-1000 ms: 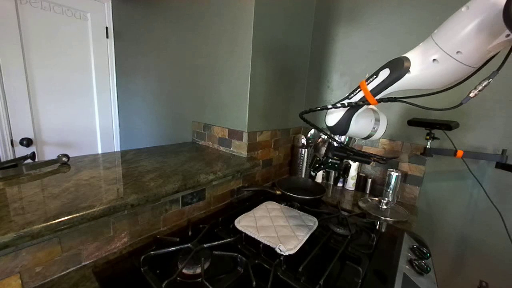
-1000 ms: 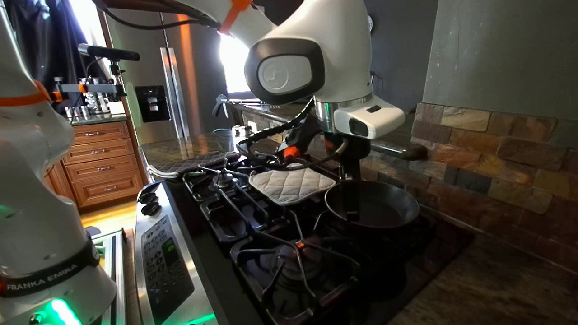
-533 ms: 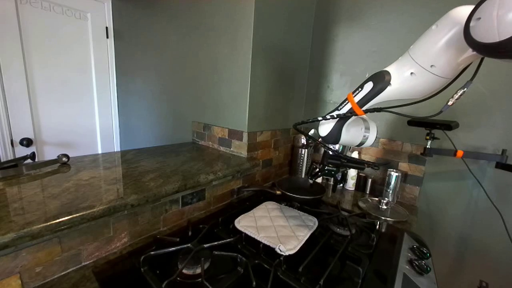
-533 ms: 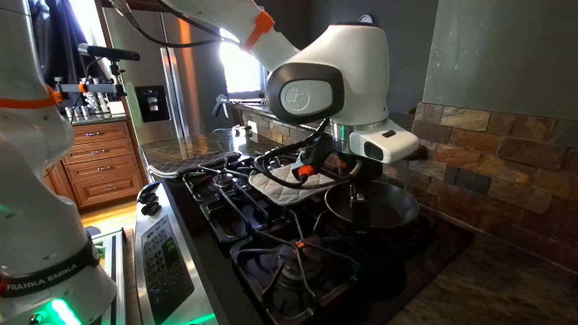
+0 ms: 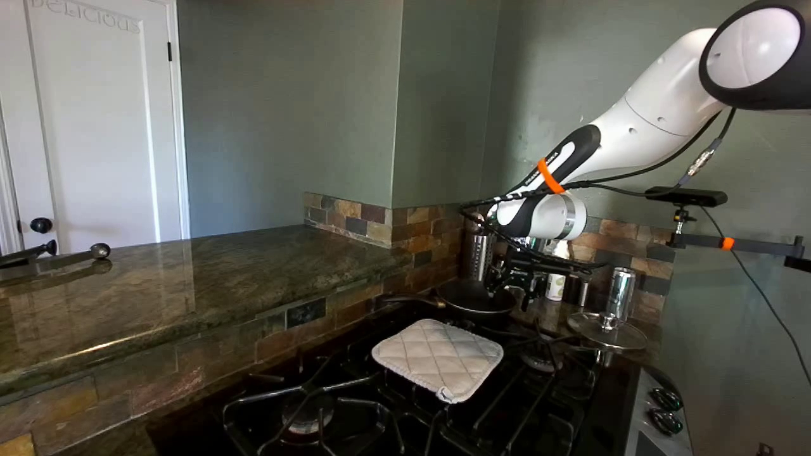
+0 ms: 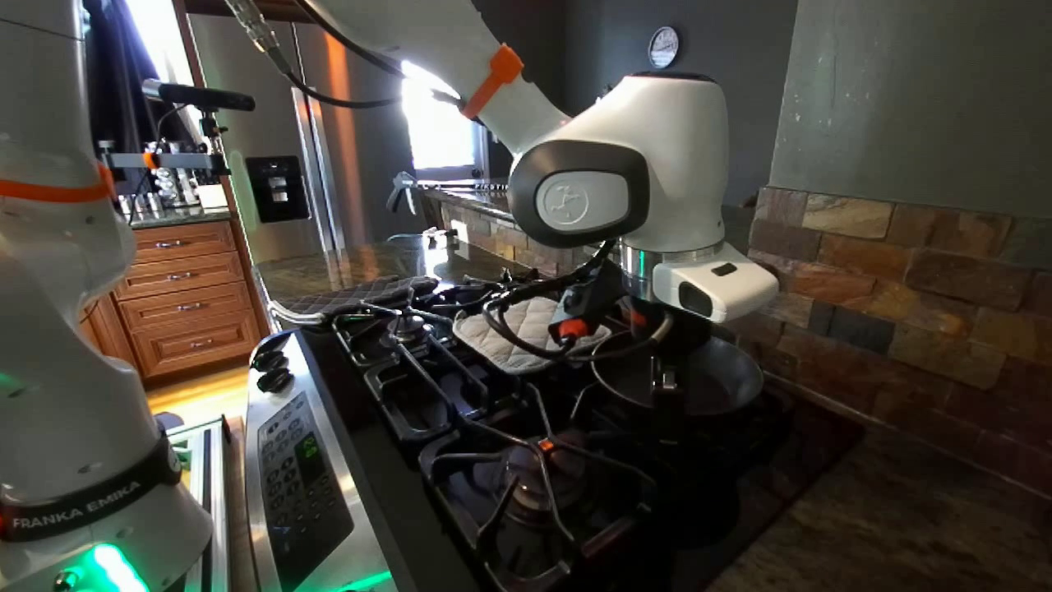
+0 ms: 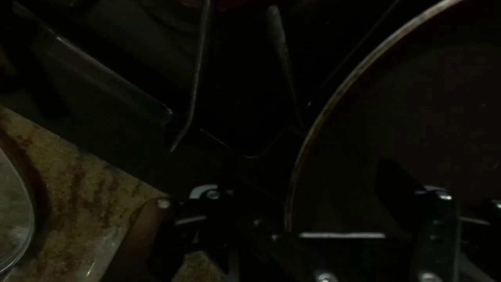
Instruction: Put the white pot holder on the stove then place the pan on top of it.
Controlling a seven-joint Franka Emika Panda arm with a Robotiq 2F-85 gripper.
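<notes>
End effector (image 5: 509, 295) lowered, rim of the pan (image 6: 728, 376) between its parted jaws

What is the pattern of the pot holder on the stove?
Stitched diamond quilting; the white pot holder shows it best in an exterior view.

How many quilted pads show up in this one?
2: the white pot holder on the stove, and a dark quilted pad by the stove's far end in an exterior view. More could be hidden.
</notes>
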